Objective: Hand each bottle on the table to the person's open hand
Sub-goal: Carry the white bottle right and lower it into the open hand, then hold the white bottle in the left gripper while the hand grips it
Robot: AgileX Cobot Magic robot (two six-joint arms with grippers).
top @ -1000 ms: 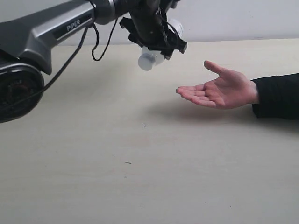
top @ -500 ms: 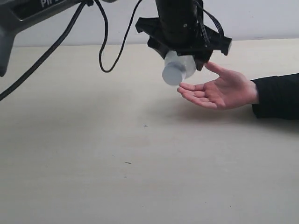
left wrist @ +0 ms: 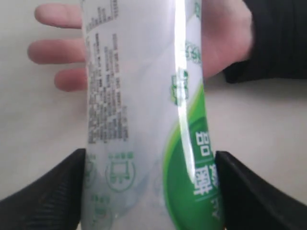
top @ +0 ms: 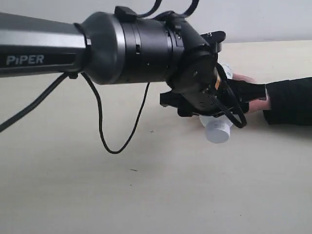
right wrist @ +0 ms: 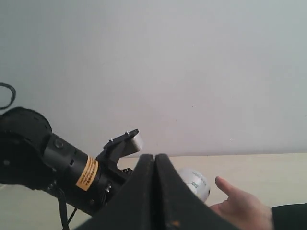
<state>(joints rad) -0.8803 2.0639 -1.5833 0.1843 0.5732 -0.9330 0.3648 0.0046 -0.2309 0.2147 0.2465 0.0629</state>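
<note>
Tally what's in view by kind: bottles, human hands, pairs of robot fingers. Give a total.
Bottles: 1 (the green-white label bottle, gripped by the left fingers)
Human hands: 1 (the open hand behind the bottle)
Pairs of robot fingers: 2 (the left fingers, plus the right fingers, closed and empty)
Total: 4

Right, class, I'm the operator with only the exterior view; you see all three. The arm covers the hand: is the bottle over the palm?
Observer: Yes. The left wrist view shows the open hand behind the bottle, fingers one side, palm the other.
Operator: Which bottle?
Observer: The clear one with the green-white label, clamped by the left gripper.
Operator: And the right gripper?
Observer: The right gripper is shut on nothing, facing the handover.
</note>
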